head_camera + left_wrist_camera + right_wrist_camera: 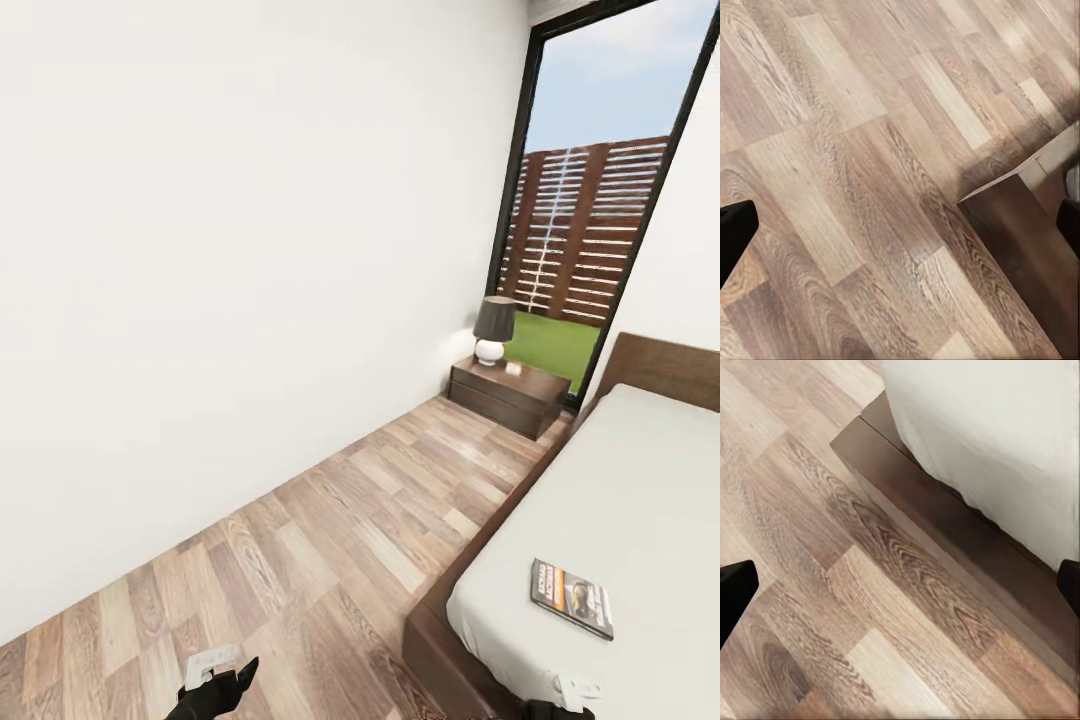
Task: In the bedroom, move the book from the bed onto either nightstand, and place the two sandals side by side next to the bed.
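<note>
The book (572, 597), striped orange with a dark band, lies flat on the off-white mattress of the bed (640, 480), close to its near left edge. A dark brown nightstand (520, 392) stands by the window beside the bed's head. The sandals are out of view. My left gripper (222, 682) hangs low over the wood floor, left of the bed's foot corner. In the left wrist view its fingers (735, 232) stand wide apart, open and empty. My right gripper (900, 592) is open too, over the floor beside the bed frame (945, 525).
A lamp (493, 330) with a dark shade and a small white item (513, 369) sit on the nightstand. A white wall (230, 260) runs along the left. Plank floor (330, 540) forms an aisle between wall and bed. A tall window (590, 230) closes the far end.
</note>
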